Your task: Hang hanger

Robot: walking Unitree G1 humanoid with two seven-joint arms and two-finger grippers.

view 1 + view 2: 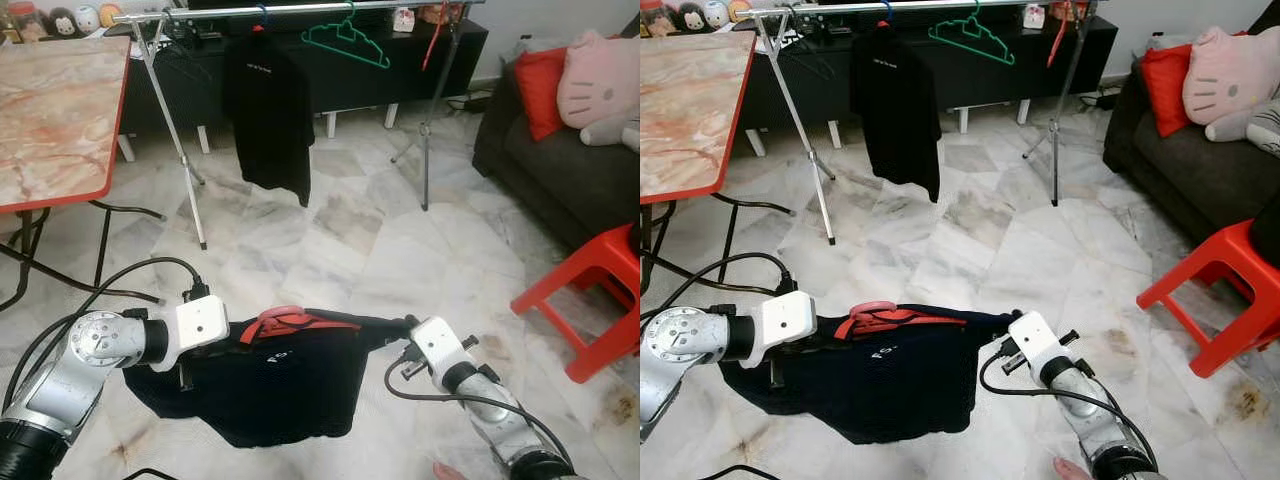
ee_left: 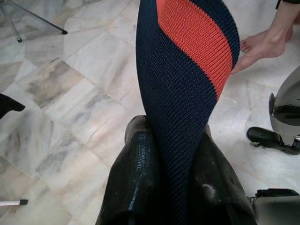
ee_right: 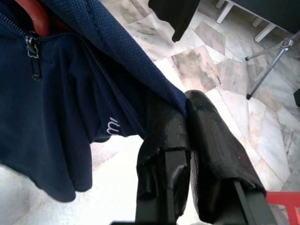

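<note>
A navy shirt [image 1: 280, 385] with an orange stripe hangs on a red hanger [image 1: 285, 322], stretched between my two grippers low over the floor. In the left wrist view my left gripper [image 2: 173, 173] is shut on the striped fabric. The right gripper [image 3: 187, 117] is shut on the shirt's other shoulder edge, beside the zip. Farther ahead stands a clothes rack, whose silver rail [image 1: 300, 10] carries a black shirt [image 1: 268, 110] and an empty green hanger [image 1: 345, 40].
A marble-topped table with a red edge [image 1: 60, 190] stands at the left. At the right are a red plastic stool [image 1: 590, 290] and a dark sofa [image 1: 540, 170] with cushions. A person's bare foot [image 2: 262, 44] is close in front of me. Marble floor lies between me and the rack.
</note>
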